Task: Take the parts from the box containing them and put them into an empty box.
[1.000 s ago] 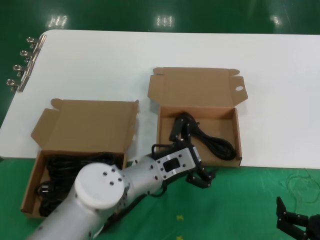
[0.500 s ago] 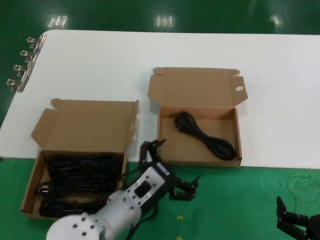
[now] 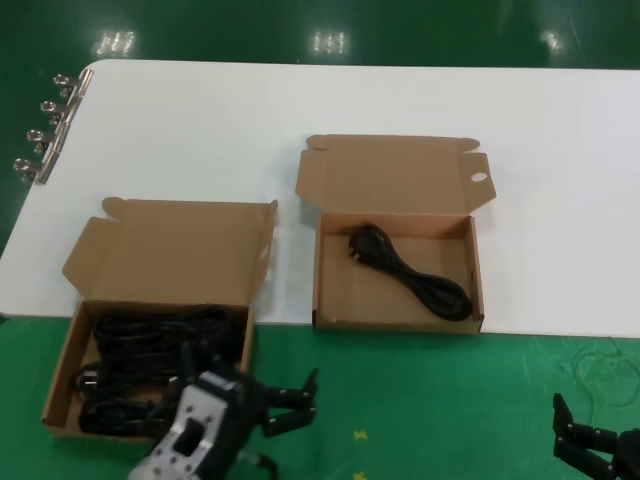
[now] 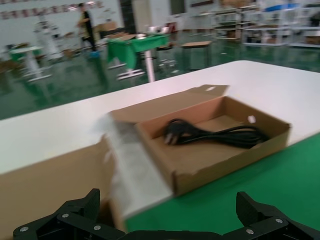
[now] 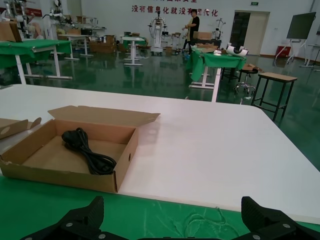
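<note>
The left carton (image 3: 170, 250) holds several black power cords (image 3: 150, 350). The right carton (image 3: 385, 295), its lid ear pierced by an oval hole, holds one black cord (image 3: 410, 272). My left gripper (image 3: 252, 388) is open and empty, low over the green surface at the left carton's front right corner. In the left wrist view, my left gripper (image 4: 166, 200) faces the right carton (image 4: 225, 165) and its cord (image 4: 215, 135). My right gripper (image 3: 585, 440) is parked at the front right, open and empty. It also shows in the right wrist view (image 5: 171, 202).
Both cartons sit at the front edge of the white table (image 3: 300, 100). Several binder clips (image 3: 45, 135) lie at its far left edge. A green surface (image 3: 450, 400) runs in front of the table, with thin loose threads (image 3: 605, 375) at the right.
My left arm has pulled back from the right carton toward the front left, leaving the cord lying in it. The right arm has not moved.
</note>
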`<state>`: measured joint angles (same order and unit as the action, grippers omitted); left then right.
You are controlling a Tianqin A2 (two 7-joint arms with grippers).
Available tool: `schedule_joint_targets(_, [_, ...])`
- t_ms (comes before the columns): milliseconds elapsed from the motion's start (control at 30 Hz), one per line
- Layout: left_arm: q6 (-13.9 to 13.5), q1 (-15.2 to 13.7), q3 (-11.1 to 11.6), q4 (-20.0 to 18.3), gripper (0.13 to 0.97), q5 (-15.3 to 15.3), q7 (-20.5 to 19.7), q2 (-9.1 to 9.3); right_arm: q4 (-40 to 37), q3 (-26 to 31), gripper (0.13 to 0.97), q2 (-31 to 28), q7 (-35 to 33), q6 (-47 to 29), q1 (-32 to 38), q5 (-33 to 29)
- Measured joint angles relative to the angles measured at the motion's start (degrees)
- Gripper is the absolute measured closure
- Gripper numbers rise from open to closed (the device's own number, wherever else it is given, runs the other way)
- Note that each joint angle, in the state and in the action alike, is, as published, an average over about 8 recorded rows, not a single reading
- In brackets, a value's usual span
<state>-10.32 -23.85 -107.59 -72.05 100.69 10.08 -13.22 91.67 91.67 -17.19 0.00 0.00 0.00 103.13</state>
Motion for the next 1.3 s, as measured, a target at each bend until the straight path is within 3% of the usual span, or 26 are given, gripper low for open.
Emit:
schedule_joint_targets(467, [6.96,16.07,10.73,-13.23,0.132,1.65,-6.78,-2.67,0.00,0.00,0.129,0.00,0.00,0.00,0.00,0.00])
schedule_joint_targets(633, [8.67,20.07,13.39,-16.51,0.132,2.06,-8.47,-3.34,0.00,0.00,0.129,0.00,0.00,0.00,0.00,0.01])
schedule_joint_targets(1300, [9.06,20.94,13.98,-17.23,0.132,2.15,-8.85,-3.48,0.00,0.00,0.129,0.00,0.00,0.00,0.00,0.00])
